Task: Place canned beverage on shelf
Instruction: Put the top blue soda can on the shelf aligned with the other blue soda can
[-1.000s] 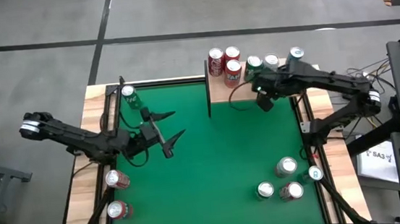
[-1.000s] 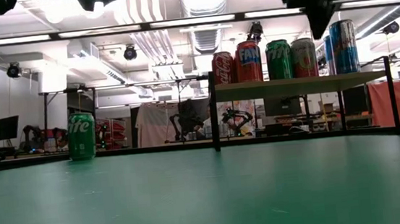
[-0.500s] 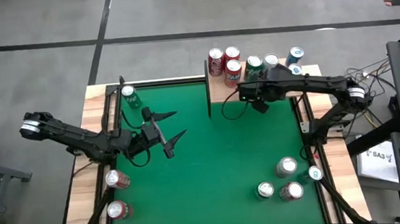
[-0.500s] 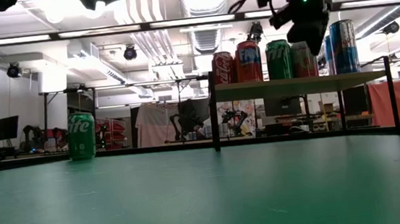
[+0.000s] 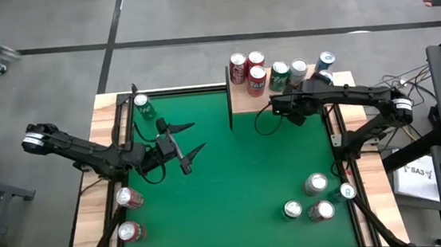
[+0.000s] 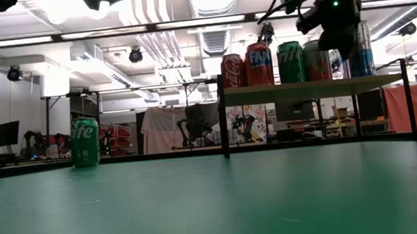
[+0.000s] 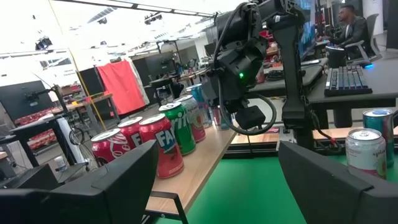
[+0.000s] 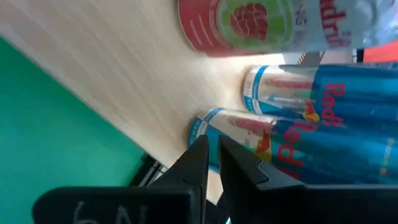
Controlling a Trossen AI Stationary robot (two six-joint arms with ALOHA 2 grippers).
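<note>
Standing on the small light-wood shelf are seven upright drink cans. Right tool hovers beside its front edge, fingers nearly together, empty. Left tool waits spread apart over the green felt bench.

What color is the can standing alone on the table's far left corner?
Green, a Sprite can; the low view shows it best.

right claw pulled back toward shelf (slightly), fingers nearly shut
</note>
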